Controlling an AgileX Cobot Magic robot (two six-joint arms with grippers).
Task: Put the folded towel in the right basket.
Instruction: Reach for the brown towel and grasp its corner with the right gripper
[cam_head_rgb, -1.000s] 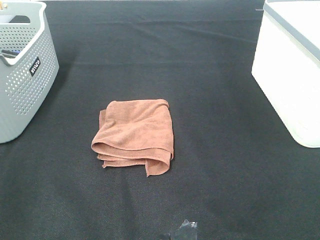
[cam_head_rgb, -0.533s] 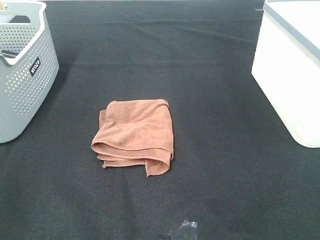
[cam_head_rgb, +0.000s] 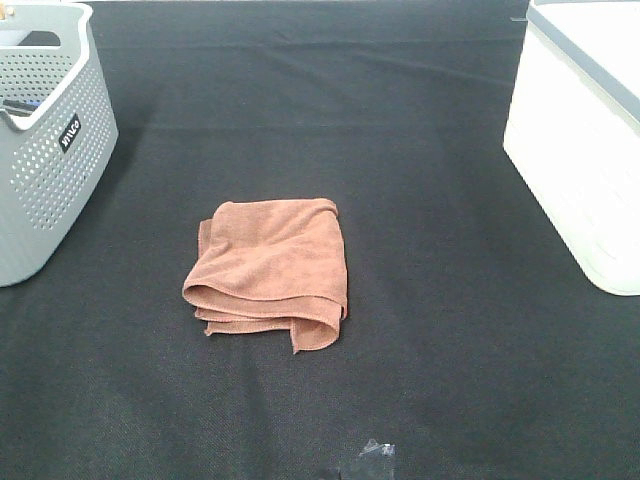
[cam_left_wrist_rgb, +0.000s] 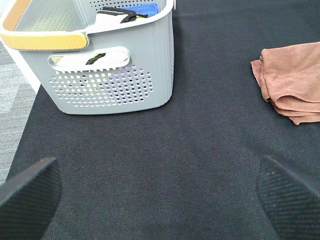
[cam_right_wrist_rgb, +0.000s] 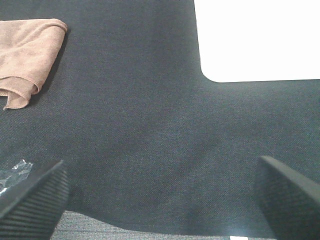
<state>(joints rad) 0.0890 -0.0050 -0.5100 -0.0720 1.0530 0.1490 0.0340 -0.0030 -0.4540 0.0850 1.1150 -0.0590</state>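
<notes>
The folded brown towel (cam_head_rgb: 270, 270) lies flat on the black mat in the middle; it also shows in the left wrist view (cam_left_wrist_rgb: 292, 82) and in the right wrist view (cam_right_wrist_rgb: 27, 57). The white right basket (cam_head_rgb: 585, 140) stands at the right edge, seen as a white block in the right wrist view (cam_right_wrist_rgb: 257, 37). Neither arm shows in the exterior view. My left gripper (cam_left_wrist_rgb: 160, 192) is open and empty over bare mat, well short of the towel. My right gripper (cam_right_wrist_rgb: 160, 195) is open and empty near the mat's front edge, between towel and basket.
A grey perforated basket (cam_head_rgb: 45, 140) with an orange-trimmed rim and some items inside stands at the left (cam_left_wrist_rgb: 107, 60). A scrap of clear plastic (cam_head_rgb: 370, 458) lies near the mat's front edge (cam_right_wrist_rgb: 12, 172). The black mat (cam_head_rgb: 420, 200) covers the table.
</notes>
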